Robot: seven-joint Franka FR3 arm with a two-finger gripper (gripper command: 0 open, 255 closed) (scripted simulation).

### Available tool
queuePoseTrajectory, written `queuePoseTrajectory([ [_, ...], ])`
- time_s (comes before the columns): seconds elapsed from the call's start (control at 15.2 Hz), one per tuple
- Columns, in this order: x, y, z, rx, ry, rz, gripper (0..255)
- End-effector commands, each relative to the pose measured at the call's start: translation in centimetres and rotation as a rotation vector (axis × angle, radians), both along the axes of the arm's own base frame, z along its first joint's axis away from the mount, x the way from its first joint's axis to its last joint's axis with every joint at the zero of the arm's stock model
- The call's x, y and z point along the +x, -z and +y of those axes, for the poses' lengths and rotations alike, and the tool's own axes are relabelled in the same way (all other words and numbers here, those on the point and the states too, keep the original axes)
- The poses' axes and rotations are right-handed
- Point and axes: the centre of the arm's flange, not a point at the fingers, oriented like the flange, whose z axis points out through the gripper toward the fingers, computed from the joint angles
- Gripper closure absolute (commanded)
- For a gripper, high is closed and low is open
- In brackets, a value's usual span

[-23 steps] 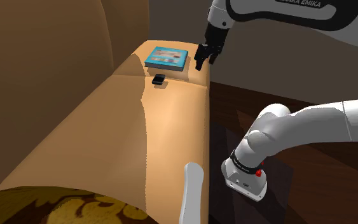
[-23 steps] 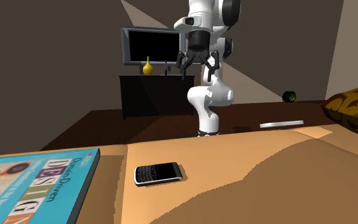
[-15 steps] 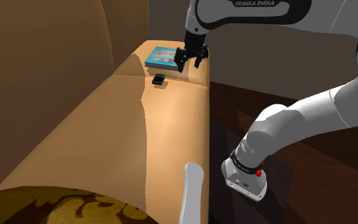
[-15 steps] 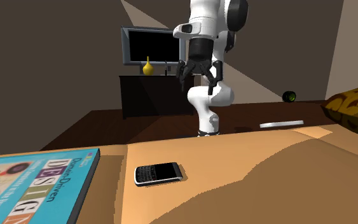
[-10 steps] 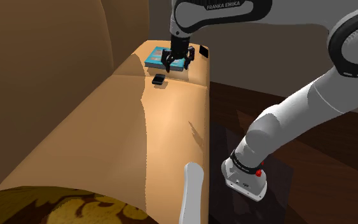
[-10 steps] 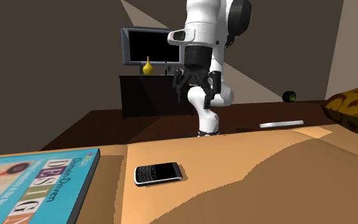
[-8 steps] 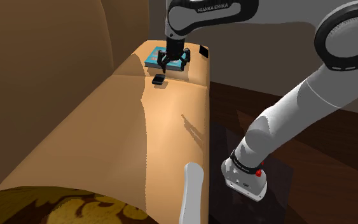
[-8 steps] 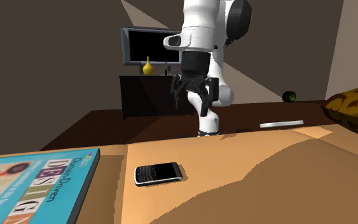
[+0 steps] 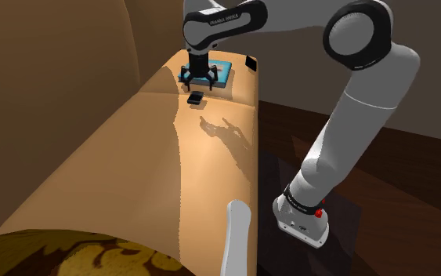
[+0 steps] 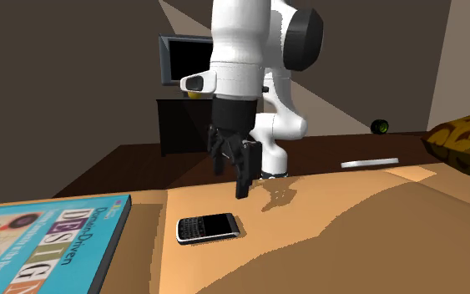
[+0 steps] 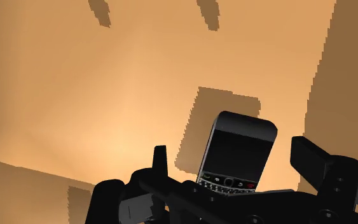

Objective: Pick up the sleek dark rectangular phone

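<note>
Gripper (image 10: pixel 231 176), fingers spread apart, hangs over the phone (image 10: pixel 209 227), which has a black body, a dark screen, a small keypad and lies flat on the tan sofa (image 10: pixel 350 238).

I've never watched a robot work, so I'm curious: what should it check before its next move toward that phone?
1. Gripper open: ok, fingers stand apart.
2. The phone lying flat, keypad up: ok.
3. Phone lined up between the fingers: ok, by the wrist view.
4. Gripper down at phone height: not ok, it hangs above.
5. Book apart from phone: ok.
</note>
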Motion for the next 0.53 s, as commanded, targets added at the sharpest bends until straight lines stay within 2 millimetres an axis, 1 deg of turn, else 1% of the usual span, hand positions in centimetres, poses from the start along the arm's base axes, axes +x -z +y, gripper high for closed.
queuePoseTrajectory([
  [0.0,2.2,1.3,-0.8,-0.005,0.070,0.009,0],
  [0.13,4.3,2.7,-2.0,-0.010,0.137,0.019,0],
  [0.2,4.3,2.7,-2.0,-0.010,0.138,0.019,0],
  [0.46,4.3,4.9,-2.0,-0.010,0.138,0.019,0],
])
